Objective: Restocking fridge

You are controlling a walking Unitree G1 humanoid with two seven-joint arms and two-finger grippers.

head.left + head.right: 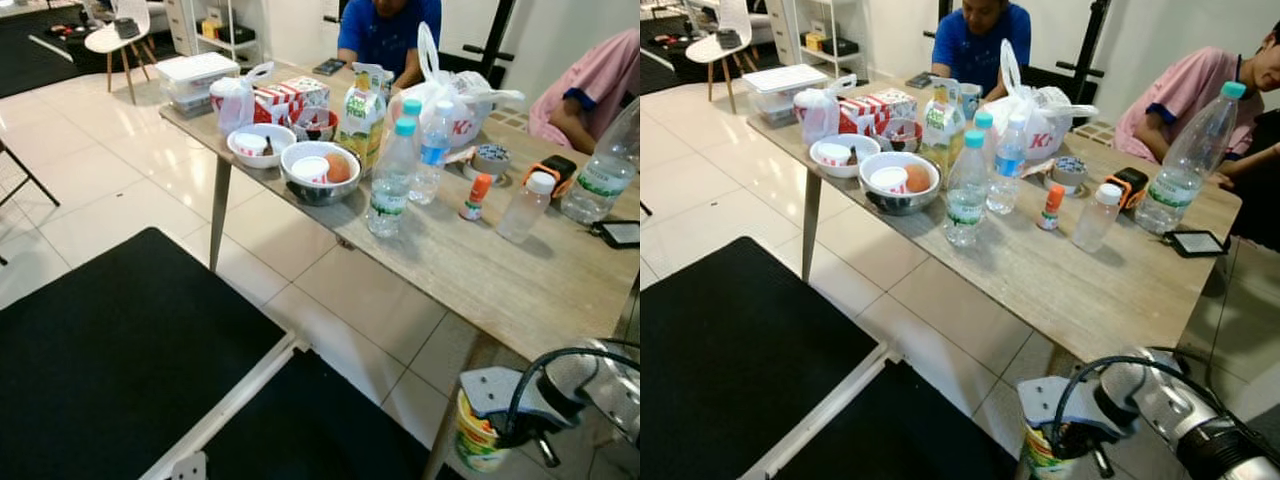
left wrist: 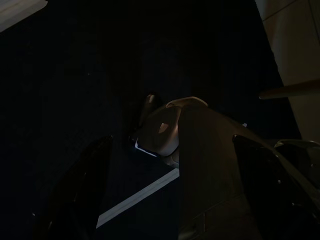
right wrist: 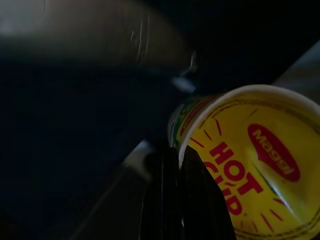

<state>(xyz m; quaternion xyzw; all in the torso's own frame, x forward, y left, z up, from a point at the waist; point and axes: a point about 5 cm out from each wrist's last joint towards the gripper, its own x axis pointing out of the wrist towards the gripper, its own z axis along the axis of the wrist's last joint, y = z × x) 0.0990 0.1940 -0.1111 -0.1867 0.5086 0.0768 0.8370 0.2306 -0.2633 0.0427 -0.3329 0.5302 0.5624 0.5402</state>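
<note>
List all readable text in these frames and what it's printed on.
"Maggi" – red oval on the lid of the noodle cup held in the right gripper.
"HOT CUP" – red letters on the same lid, partly cut off.
"K" – red letter on the white plastic bag on the table; the rest is hidden.
Water bottle labels, carton and red-and-white box: too small to read.

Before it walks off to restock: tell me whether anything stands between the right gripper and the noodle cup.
Nothing visible does. The right gripper already holds the noodle cup low beside the table, one black finger lying against the cup's wall.
</note>
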